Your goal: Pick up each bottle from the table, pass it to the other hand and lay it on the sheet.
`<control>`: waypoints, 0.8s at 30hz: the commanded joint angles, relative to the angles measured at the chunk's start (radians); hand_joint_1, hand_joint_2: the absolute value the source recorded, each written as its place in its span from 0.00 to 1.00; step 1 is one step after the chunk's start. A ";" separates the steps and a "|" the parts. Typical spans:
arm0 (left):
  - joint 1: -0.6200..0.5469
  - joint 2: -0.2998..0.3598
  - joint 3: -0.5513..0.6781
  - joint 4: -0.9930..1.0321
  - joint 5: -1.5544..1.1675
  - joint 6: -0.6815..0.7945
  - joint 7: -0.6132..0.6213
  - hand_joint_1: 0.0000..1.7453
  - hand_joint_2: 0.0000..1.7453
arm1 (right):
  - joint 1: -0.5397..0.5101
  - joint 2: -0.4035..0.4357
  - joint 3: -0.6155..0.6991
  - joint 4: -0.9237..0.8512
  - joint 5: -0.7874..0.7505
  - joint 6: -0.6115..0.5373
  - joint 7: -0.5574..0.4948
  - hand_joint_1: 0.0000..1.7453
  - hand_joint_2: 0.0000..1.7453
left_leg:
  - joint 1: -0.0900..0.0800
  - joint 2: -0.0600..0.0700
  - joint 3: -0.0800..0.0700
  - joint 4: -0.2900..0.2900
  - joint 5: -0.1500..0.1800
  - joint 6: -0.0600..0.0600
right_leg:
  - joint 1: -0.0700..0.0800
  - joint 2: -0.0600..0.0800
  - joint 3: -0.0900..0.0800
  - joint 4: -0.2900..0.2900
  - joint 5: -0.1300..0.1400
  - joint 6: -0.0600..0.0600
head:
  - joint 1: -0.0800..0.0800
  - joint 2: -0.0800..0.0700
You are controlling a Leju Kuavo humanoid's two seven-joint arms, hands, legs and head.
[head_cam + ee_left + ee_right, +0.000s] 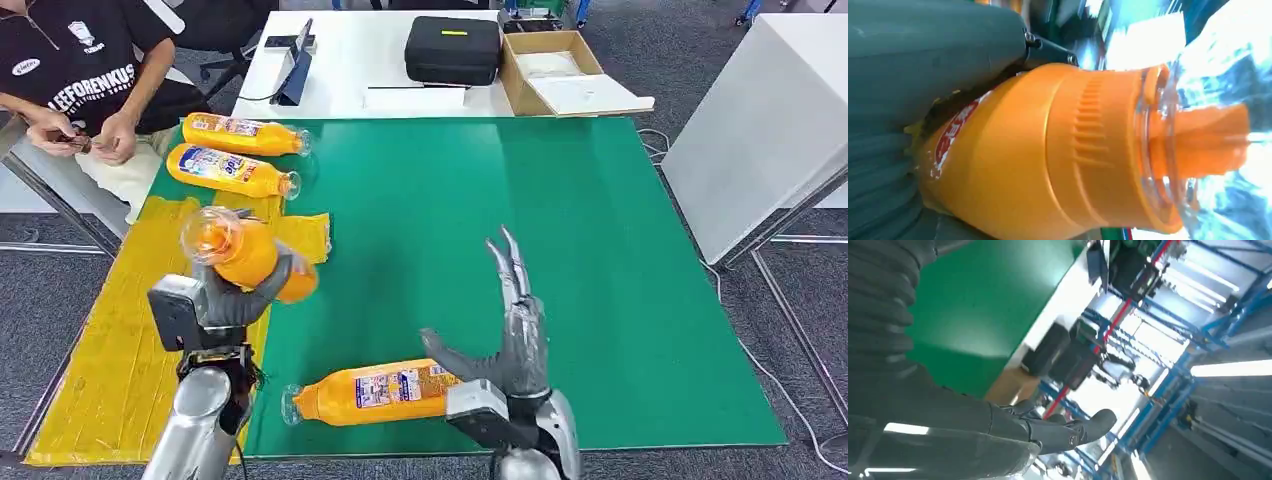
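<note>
My left hand (232, 300) grips an orange bottle (243, 254) and holds it in the air over the inner edge of the yellow sheet (120, 350), clear cap end toward me. Up close, that bottle (1048, 150) lies against the grey thumb. My right hand (512, 335) is raised above the green table (560, 260) with fingers spread and nothing in it. A second orange bottle (375, 391) lies on the table just left of my right wrist. Two more bottles (240, 135) (228, 170) lie side by side at the far left.
A person sits beyond the table's far left corner, hands (85, 135) together. A white table behind carries a black case (452, 48), a cardboard box (555, 72) and a tablet stand (295, 65). Another white table (760, 110) stands to the right.
</note>
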 commanded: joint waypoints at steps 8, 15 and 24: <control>0.091 0.057 0.050 -0.040 -0.793 0.401 0.085 1.00 1.00 | 0.113 -0.203 -0.010 -0.246 0.022 -0.098 0.011 0.00 1.00 | 0.001 -0.001 0.006 -0.002 -0.002 -0.004 | 0.001 -0.002 0.006 -0.002 -0.001 -0.003 | 0.000 0.000; 0.093 0.029 0.090 -0.048 -0.976 0.401 0.101 1.00 1.00 | 0.127 -0.204 -0.008 -0.246 0.019 -0.107 0.009 0.00 1.00 | 0.002 0.001 0.007 -0.001 -0.003 -0.005 | 0.002 -0.001 0.007 -0.001 -0.002 -0.003 | 0.000 0.000; 0.070 0.111 -0.034 0.086 -1.305 0.401 0.350 1.00 1.00 | 0.112 -0.212 -0.003 -0.221 -0.014 -0.114 -0.011 0.00 1.00 | 0.001 0.000 0.005 -0.002 -0.001 -0.004 | 0.001 -0.002 0.005 -0.002 -0.001 -0.002 | 0.000 0.000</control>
